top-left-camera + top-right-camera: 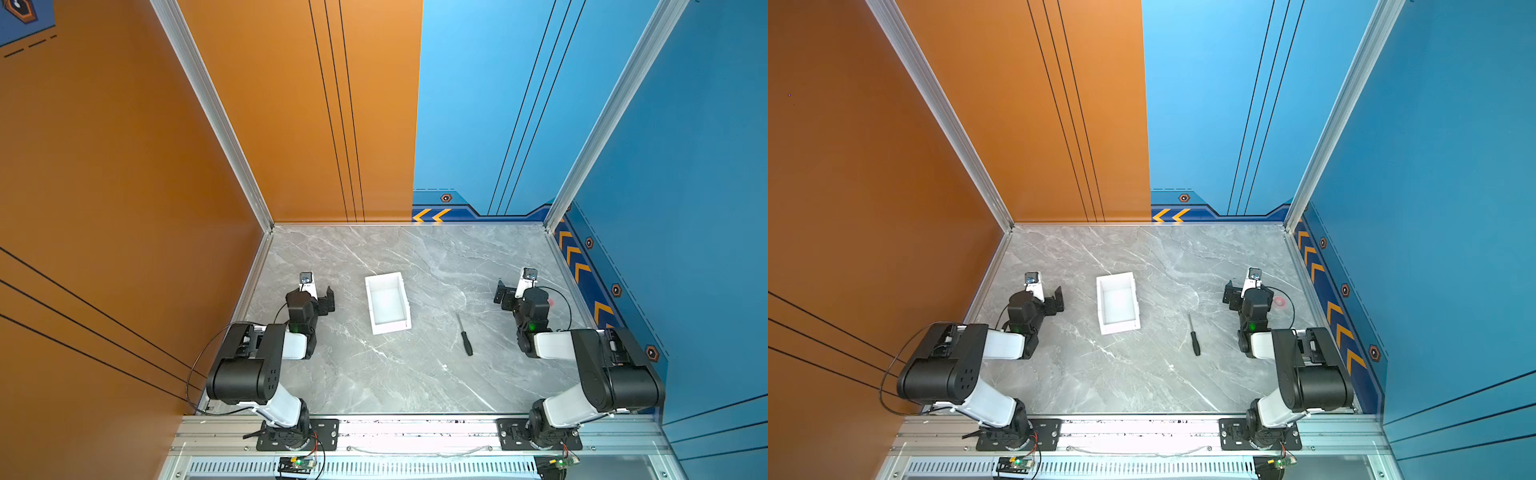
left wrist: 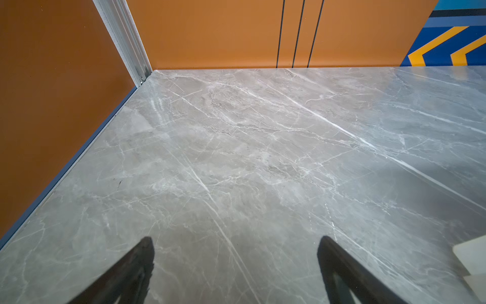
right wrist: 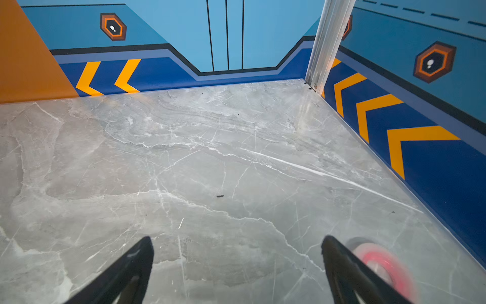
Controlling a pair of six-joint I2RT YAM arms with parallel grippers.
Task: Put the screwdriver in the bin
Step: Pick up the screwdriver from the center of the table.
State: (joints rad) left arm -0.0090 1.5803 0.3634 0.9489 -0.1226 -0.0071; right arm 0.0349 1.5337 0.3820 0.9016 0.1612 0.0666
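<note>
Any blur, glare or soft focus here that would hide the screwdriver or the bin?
Both top views: even light, sharp; screwdriver crisp, bin slightly washed out inside. Right wrist: fingertips and a red ring out of focus. Left wrist: bin corner blurred at the frame edge.

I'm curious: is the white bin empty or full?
Empty. In both top views the bin shows only bare white floor; the screwdriver lies outside.

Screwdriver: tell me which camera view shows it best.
A top view: the screwdriver lies whole and unobstructed on the table. Both top views show it alike; neither wrist view shows it.
</note>
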